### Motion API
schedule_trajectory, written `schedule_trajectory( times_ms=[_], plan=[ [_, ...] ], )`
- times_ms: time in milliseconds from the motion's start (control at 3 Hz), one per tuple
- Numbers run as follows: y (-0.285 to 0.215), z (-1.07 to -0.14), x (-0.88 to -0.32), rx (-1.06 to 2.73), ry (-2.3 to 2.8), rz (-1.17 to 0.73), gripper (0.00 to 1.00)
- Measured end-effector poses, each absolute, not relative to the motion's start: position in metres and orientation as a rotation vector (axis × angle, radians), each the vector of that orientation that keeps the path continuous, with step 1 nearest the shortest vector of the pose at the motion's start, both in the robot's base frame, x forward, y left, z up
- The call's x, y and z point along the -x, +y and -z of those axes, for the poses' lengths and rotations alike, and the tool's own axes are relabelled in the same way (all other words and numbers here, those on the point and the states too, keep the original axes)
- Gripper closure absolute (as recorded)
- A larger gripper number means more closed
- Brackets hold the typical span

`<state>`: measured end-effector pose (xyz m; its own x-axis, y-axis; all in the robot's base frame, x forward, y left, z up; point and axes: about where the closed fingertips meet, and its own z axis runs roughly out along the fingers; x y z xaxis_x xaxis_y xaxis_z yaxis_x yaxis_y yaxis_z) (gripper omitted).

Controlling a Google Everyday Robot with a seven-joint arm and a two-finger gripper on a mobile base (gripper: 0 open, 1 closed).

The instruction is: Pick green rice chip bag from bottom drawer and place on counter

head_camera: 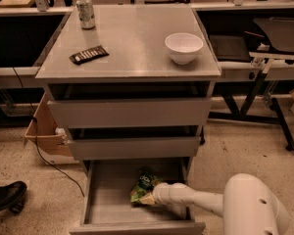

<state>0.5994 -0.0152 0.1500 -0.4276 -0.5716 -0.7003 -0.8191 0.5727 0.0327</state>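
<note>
The green rice chip bag [143, 186] lies on the floor of the open bottom drawer [108, 204], right of the middle. My white arm reaches into the drawer from the lower right. The gripper [152, 194] is at the bag's right edge and seems to touch it. The grey counter [132, 43] is the cabinet's top, well above the drawer.
On the counter stand a white bowl [183, 47] at the right, a soda can [85, 11] at the back left and a dark striped wrapper [88, 54]. Two drawers [130, 112] above stick out slightly. A cardboard box [41, 129] and a shoe [5, 196] are at the left.
</note>
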Motion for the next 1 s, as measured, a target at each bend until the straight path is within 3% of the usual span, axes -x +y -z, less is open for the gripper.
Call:
schedule_trajectory(
  times_ms=[333,1000],
  plan=[
    [-0.015,-0.16,-0.598,1.09,2.14,-0.473,1.0],
    [-0.035,-0.235,-0.588,1.082,2.153,-0.4,1.0]
  ],
)
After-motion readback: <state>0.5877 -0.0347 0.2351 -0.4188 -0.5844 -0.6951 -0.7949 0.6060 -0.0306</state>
